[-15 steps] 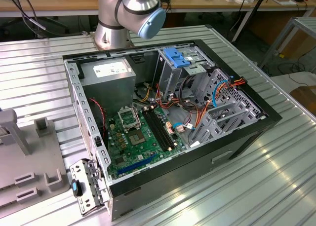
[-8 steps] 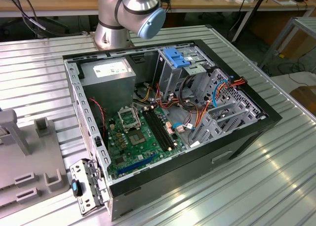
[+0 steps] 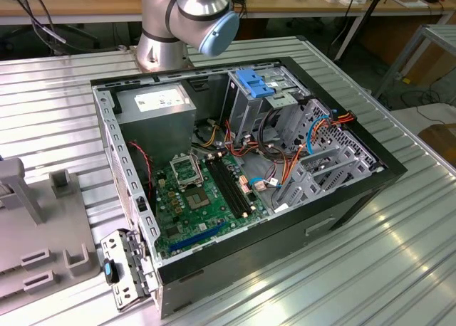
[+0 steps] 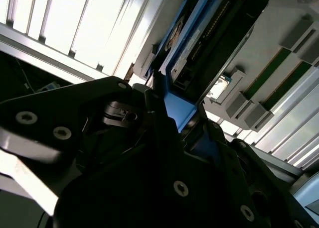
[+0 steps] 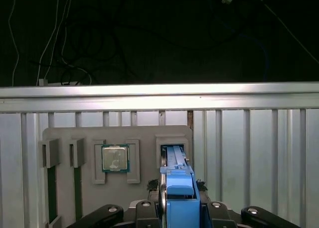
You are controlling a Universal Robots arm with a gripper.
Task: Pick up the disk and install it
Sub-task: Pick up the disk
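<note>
In the first wrist view the disk (image 5: pixel 178 185) stands on edge, its bright blue rail and end tab facing the camera. Its far end sits in or just above a slot (image 5: pixel 174 142) of the grey holder block. My gripper (image 5: pixel 178 194) has its black fingers (image 5: pixel 160 195) pressed on both sides of the blue tab, shut on it. The second wrist view shows the same grip from the side: the gripper (image 4: pixel 172 113) clamps the blue tab, and the dark drive body (image 4: pixel 209 29) reaches away from it.
A processor chip (image 5: pixel 115 158) lies in a recess of the holder block (image 5: pixel 65 188), beside two narrow slots. The exterior view shows the open computer case (image 3: pixel 242 169) on the ribbed metal table, its silver cage (image 3: pixel 249 109) topped by a paler blue bracket (image 3: pixel 254 82), and the arm's base (image 3: pixel 187 16) behind.
</note>
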